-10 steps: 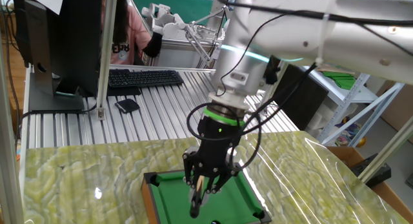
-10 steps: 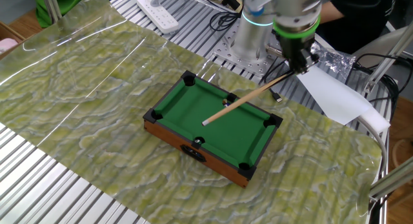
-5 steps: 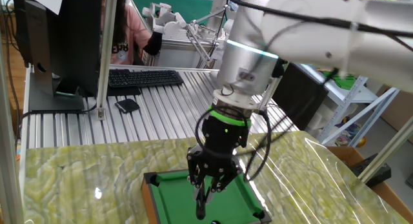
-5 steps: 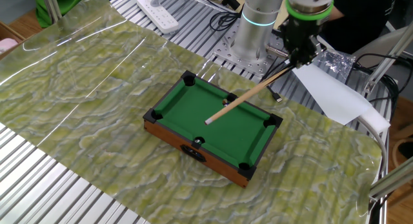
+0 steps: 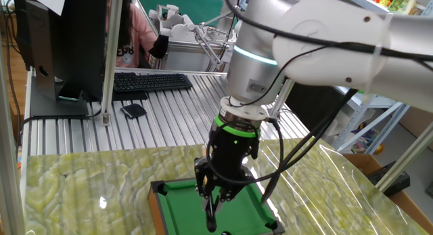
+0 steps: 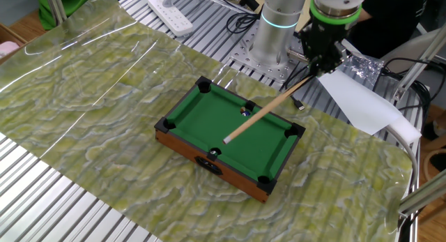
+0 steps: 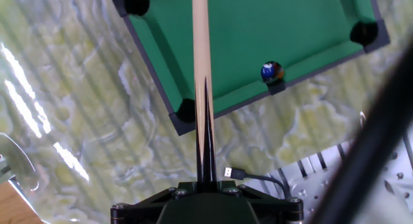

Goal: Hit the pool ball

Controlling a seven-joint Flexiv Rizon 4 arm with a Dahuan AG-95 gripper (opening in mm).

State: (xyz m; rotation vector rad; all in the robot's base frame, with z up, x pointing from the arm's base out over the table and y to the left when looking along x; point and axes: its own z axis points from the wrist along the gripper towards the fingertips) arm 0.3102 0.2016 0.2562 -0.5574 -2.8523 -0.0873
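Gripping the dark butt of the cue stick (image 6: 265, 111), the gripper (image 6: 322, 59) has its fingers closed on it and hangs above the far long rail of the pool table (image 6: 182, 106), outside the playing field. The cue slopes down from the gripper across that rail, and its pale tip sits over the green cloth near the table centre. In the hand view the cue (image 7: 202, 69) runs straight up the frame past a corner pocket (image 7: 185, 112). The pool ball (image 7: 271, 71) lies against the long rail beside a side pocket, off to one side of the cue line and apart from the shaft. In the other fixed view the ball (image 6: 244, 111) sits just beside the shaft near the far rail, well behind the tip. Open green cloth lies around the tip, bounded by the raised black rails and the wooden frame
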